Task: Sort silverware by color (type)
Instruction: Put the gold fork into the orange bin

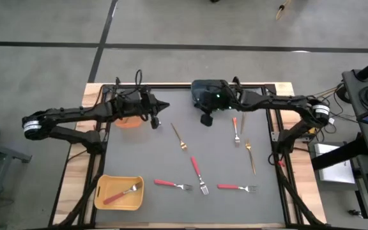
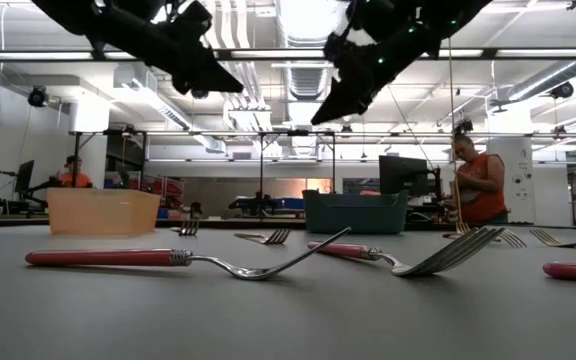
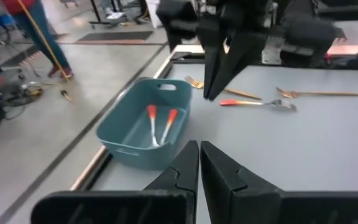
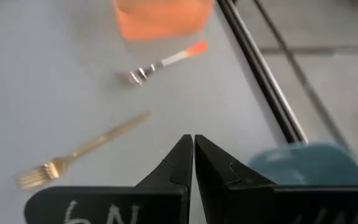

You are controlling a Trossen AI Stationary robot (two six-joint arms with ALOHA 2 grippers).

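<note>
Both grippers hang above the far edge of the worktop (image 1: 139, 153), each with its fingers pressed together and nothing between them. The left gripper (image 1: 163, 106) sits by the orange bin (image 1: 130, 121) near the far left corner; the right gripper (image 1: 206, 119) hovers mid-edge over the blue-grey bin (image 3: 143, 124), which already holds two orange-handled forks (image 3: 159, 124).

Most of the silverware lies loose: a gold fork (image 1: 179, 138) near the middle, another gold fork (image 1: 250, 155) and an orange-handled fork (image 1: 235, 130) toward the right edge, and three red-handled forks (image 1: 197, 173) along the near edge. One more red-handled fork (image 1: 121, 193) rests in the yellow bin (image 1: 101, 191) at the near left corner.

The likely troubles: the forks lie flat and thin, so closed or poorly aligned fingers could skid off or push one aside; the right-side gold and orange forks lie near each other, so a sloppy descent could nudge the wrong one; and with both arms meeting at the far edge, they could collide if they reach toward the middle together
</note>
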